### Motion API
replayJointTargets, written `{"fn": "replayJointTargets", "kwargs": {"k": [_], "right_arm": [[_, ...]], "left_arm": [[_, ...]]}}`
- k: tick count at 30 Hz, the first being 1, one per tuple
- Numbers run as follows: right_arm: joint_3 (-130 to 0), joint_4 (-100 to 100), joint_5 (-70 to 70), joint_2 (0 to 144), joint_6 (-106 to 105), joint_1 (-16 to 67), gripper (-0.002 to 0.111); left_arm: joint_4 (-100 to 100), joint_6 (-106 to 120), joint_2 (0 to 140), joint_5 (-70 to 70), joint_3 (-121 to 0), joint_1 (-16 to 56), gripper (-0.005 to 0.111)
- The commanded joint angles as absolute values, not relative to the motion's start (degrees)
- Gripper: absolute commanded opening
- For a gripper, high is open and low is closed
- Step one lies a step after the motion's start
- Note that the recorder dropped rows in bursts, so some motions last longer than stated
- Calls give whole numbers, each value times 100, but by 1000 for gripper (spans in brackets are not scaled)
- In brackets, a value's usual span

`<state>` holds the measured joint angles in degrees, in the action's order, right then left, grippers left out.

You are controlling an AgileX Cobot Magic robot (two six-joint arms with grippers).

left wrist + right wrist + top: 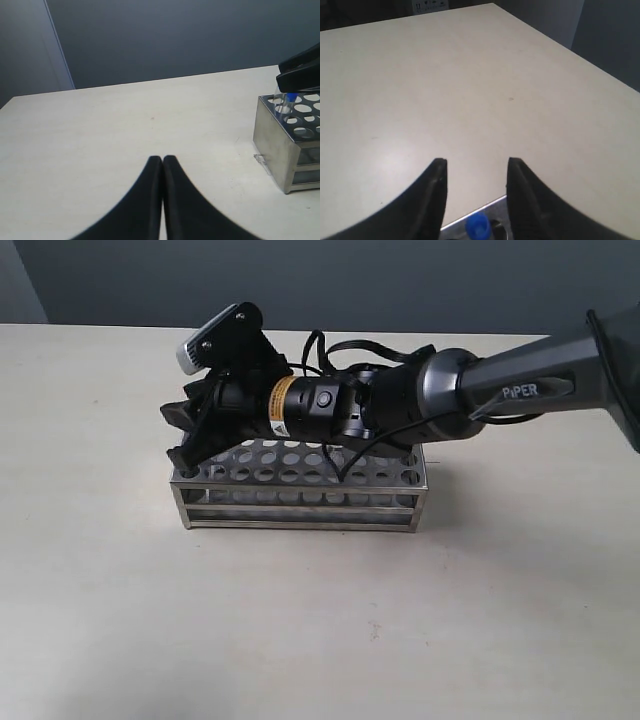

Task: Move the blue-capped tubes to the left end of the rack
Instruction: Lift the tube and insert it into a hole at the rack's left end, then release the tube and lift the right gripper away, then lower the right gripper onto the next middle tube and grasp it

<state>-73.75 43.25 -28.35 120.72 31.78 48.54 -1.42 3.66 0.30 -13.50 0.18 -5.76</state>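
Pale table [320,640] below us holds the shiny steel rack [300,508], one clear blue-capped tube [477,226] at its left end under our open, empty right gripper [476,167]; our left gripper [163,159] is closed, empty; other tubes hidden.

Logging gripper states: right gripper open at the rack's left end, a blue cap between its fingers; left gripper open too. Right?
No: the left gripper is shut, fingers pressed together, as the left wrist view shows. The rest holds: right gripper open at the rack's left end, blue cap between its fingers.
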Motion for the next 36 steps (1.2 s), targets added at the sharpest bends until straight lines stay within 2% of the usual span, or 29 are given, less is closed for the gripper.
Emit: {"fn": "replayJointTargets", "kwargs": {"k": [1, 9, 15, 21, 26, 36], "right_arm": [[-7399, 4349, -2788, 11753, 3175, 4859, 40], [-7368, 4369, -1076, 10175, 3087, 4659, 40], [-6607, 4111, -1500, 9517, 3078, 3956, 40], [-5417, 3904, -2048, 9530, 3078, 3391, 40], [-4930, 3904, -2242, 9721, 2955, 3261, 40], [-4930, 3285, -2859, 10418, 2637, 3261, 40]], "left_arm": [[-133, 363, 0, -1322, 0, -552, 1], [-133, 363, 0, -1322, 0, -552, 1], [-133, 363, 0, -1322, 0, -552, 1], [-133, 363, 0, -1322, 0, -552, 1], [-133, 363, 0, -1322, 0, -552, 1], [-133, 363, 0, -1322, 0, -552, 1]]}}
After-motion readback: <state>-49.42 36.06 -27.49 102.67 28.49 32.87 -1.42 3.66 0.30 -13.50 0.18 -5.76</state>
